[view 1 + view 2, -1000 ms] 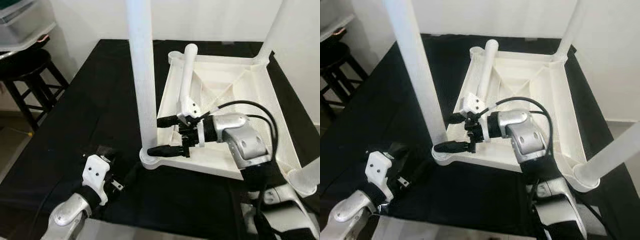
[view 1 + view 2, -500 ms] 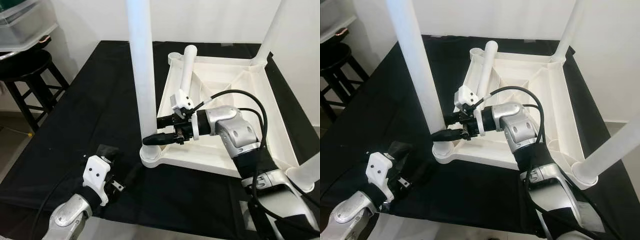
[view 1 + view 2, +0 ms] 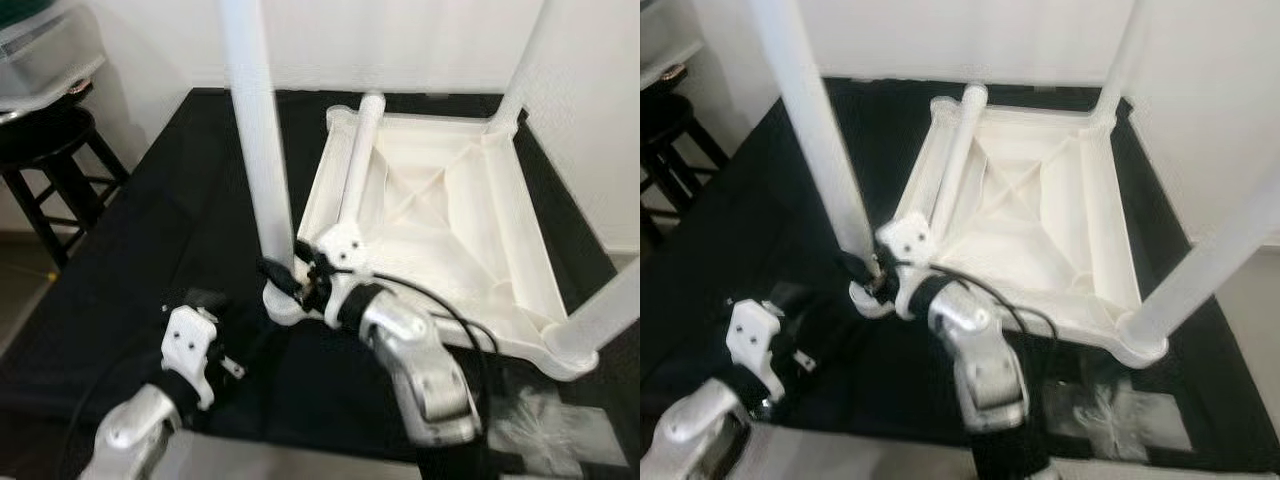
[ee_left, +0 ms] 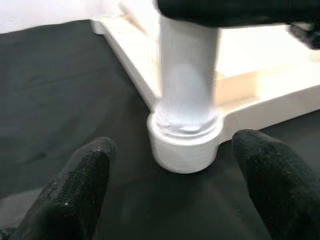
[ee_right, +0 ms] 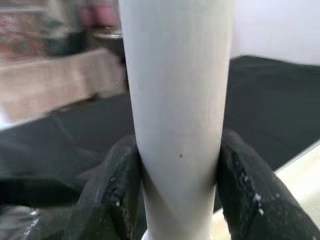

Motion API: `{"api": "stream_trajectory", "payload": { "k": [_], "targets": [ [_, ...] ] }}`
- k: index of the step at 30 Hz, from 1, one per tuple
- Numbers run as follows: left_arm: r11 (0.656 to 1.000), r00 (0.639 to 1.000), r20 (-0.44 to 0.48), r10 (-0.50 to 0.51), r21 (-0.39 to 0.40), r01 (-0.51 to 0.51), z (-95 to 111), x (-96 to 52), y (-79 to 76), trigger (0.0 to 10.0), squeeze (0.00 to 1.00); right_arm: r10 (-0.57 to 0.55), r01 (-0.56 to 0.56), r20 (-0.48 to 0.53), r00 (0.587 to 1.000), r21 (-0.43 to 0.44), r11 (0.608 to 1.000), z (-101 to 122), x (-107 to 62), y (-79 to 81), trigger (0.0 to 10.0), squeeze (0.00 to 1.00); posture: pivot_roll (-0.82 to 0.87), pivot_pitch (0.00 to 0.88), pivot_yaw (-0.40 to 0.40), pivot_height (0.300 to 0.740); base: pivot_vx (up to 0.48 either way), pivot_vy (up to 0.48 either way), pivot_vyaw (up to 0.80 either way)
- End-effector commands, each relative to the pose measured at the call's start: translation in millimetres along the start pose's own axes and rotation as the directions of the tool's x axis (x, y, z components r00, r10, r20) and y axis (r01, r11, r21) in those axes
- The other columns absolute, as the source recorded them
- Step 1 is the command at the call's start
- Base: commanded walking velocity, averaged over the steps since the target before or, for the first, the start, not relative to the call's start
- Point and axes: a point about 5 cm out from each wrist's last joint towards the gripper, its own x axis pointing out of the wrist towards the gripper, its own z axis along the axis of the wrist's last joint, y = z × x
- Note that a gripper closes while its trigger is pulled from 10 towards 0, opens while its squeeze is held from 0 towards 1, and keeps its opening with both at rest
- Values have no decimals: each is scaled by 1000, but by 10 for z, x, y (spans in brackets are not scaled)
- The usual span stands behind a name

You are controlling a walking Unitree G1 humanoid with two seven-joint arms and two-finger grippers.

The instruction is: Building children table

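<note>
On the black cloth [image 3: 120,280] lies the upturned white tabletop [image 3: 440,240], its near-left corner socket holding an upright table leg [image 3: 255,150]. Low on that leg the right gripper [image 3: 285,280] is clamped — fingers [image 5: 117,195] pressed to either side. Near the same corner, the left gripper [image 4: 175,195] rests on the cloth, spread wide — grasping nothing. A loose leg [image 3: 358,160] lies inside the tabletop.

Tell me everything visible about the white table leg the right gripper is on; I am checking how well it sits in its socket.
The white cylindrical plastic table leg stands upright in the round corner socket of the upturned white plastic tabletop, on the black cloth. It looks smooth and matte. The right gripper clamps it low down, one black finger on each side. The left gripper hangs open in front of the socket, not touching.
</note>
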Motion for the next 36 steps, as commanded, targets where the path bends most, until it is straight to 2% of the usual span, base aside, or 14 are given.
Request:
{"api": "stream_trajectory", "payload": {
  "k": [1, 5, 6, 9, 10, 14, 20, 22, 23, 30, 33, 34, 35, 36],
  "targets": [
    [1000, 1000, -28, 5, -3, -5, -54, -44, 27, 8667, 0, -92, 94, -180, 979, 1, 996, -323, -91, -110, 0, 0, -21, 212, 30, 740, 0, 0, 0],
    [1000, 1000, -30, 6, -2, -6, -64, -34, 32, 8588, 0, -108, 109, -176, 978, -3, 994, -287, -45, -200, 0, 0, -9, 199, 28, 740, 0, 0, 0],
    [1000, 1000, -30, 8, -1, -8, -66, -35, 34, 8745, 0, -94, 97, -172, 981, 9, 995, -281, -15, -196, 10000, 0, -8, 197, 26, 740, 0, 0, 0],
    [1000, 999, -31, 10, 0, -10, -69, -39, 34, 8745, 0, -55, 64, -143, 988, 61, 996, -234, 36, -176, 10000, 0, -7, 195, 27, 740, 0, 0, 0],
    [1000, 999, -32, 9, 0, -9, -71, -41, 32, 8706, 0, -29, 38, -98, 995, 97, 995, -157, 66, -202, 10000, 1000, -10, 189, 30, 740, 0, 0, 0],
    [1000, 999, -32, 8, 0, -8, -73, -41, 30, 8706, 0, -36, 45, -71, 997, 120, 992, -93, 67, -194, 10000, 1000, -9, 187, 31, 740, 0, 0, 0],
    [1000, 999, -34, 3, -1, -3, -86, -18, 11, 8667, 0, 298, -302, 80, 951, 42, 952, 294, 147, -380, 10000, 1000, 0, 168, 26, 740, 0, 0, 0],
    [1000, 999, -34, 3, -1, -3, -86, -18, 11, 8667, 0, 298, -302, 80, 951, 42, 952, 294, 147, -380, 10000, 1000, 0, 168, 26, 740, 0, 0, 0],
    [1000, 999, -34, 3, -2, -3, -94, -9, 5, 8706, 0, 523, -517, 42, 852, -95, 851, 399, 124, -445, 10000, 4, 5, 164, 25, 740, 0, 0, 0],
    [1000, 999, -37, 0, -2, 0, -102, -13, -16, 8667, 0, 753, -749, -15, 658, -112, 653, 580, 238, -538, 10000, 0, 18, 155, 23, 740, 0, 0, 0],
    [1000, 999, -37, 0, -2, 0, -102, -14, -23, 8667, 0, 772, -770, -19, 635, -97, 631, 597, 299, -544, 10000, 0, 24, 157, 20, 740, 0, 0, 0],
    [1000, 999, -37, -1, -2, 0, -100, -15, -26, 8667, 0, 783, -782, -20, 621, -86, 618, 594, 326, -551, 8157, 0, 24, 159, 20, 740, 0, 0, 0],
    [1000, 999, -37, -1, -2, 0, -100, -15, -26, 8667, 0, 783, -782, -20, 621, -86, 618, 594, 326, -551, 8157, 0, 24, 159, 20, 740, 0, 0, 0],
    [1000, 999, -37, -1, -3, 1, -98, -17, -29, 8667, 0, 792, -791, -24, 611, -71, 608, 573, 358, -556, 0, 0, 27, 162, 17, 740, 0, 0, 0]
  ]
}}
